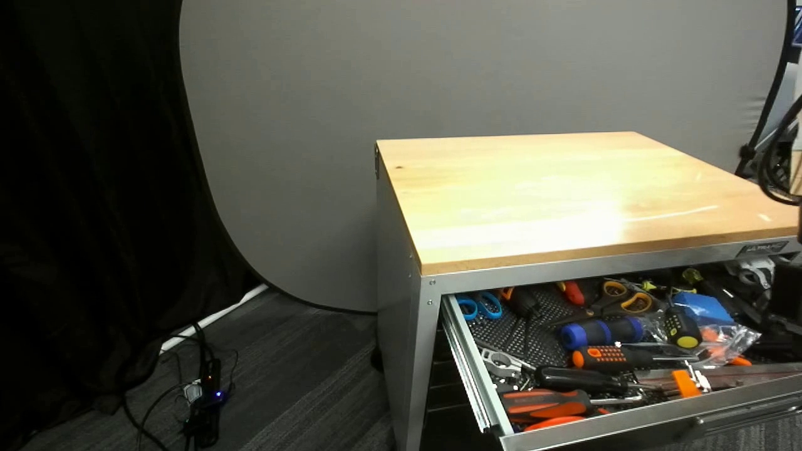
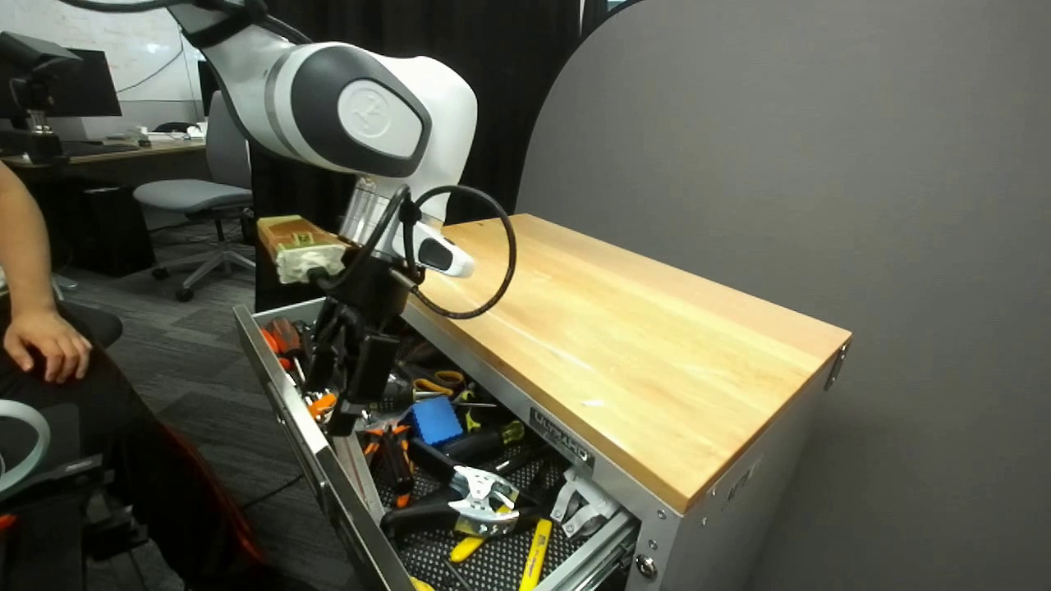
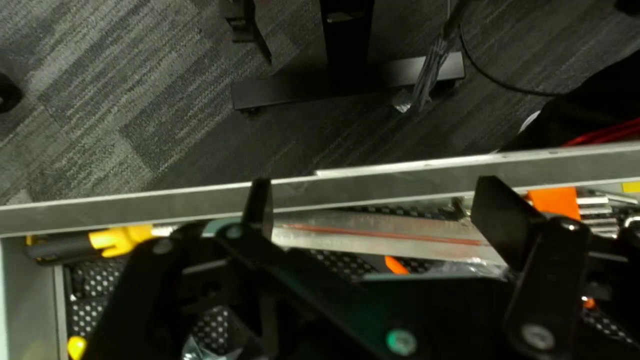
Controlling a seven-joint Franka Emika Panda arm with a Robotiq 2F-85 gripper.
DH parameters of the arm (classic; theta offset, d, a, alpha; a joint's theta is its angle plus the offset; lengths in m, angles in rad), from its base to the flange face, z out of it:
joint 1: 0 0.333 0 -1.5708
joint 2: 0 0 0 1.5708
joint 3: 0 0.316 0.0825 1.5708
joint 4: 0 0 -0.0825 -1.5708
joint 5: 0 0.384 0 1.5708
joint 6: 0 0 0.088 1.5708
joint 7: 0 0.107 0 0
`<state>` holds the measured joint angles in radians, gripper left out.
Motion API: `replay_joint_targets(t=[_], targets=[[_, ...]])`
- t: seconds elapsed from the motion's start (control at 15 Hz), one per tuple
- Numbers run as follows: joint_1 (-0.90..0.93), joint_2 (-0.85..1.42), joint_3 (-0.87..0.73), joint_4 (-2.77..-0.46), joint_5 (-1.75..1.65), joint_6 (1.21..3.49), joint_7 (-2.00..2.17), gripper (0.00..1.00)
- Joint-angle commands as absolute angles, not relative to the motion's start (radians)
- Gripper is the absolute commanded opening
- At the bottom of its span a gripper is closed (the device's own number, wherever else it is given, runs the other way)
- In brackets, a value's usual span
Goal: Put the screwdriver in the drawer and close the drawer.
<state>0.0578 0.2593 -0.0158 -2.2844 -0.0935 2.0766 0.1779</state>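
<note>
The drawer stands pulled out, full of tools; its front wall shows in both exterior views and in the wrist view. Several screwdrivers lie in it: an orange-and-black one, a black-handled one and a red-and-black one. I cannot tell which one the task means. My gripper points down over the drawer, near its front wall. In the wrist view my gripper is open, with nothing between its fingertips. At the right edge of an exterior view the gripper is only partly visible.
The wooden cabinet top overhangs the drawer's back. A flat metal bar lies along the front wall below the fingers. A large spring clamp, a blue block and an orange clip lie inside. A person sits near the drawer front.
</note>
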Motion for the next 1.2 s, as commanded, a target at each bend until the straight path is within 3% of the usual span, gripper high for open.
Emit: replay_joint_targets(t=[0.0, 0.07, 0.13, 0.27, 0.8, 1.13], targets=[[0.007, 0.199, -0.033, -2.370, -0.080, 2.047, 0.099, 1.00], [-0.002, 0.207, -0.038, -2.379, -0.084, 2.053, 0.099, 1.00], [-0.007, 0.222, -0.039, -2.394, -0.087, 2.082, 0.101, 0.75], [-0.014, 0.238, -0.037, -2.412, -0.069, 2.121, 0.120, 0.66], [0.018, 0.212, -0.040, -2.515, 0.005, 2.455, 0.342, 0.03], [0.053, 0.205, -0.046, -2.566, 0.006, 2.669, 0.499, 0.03]])
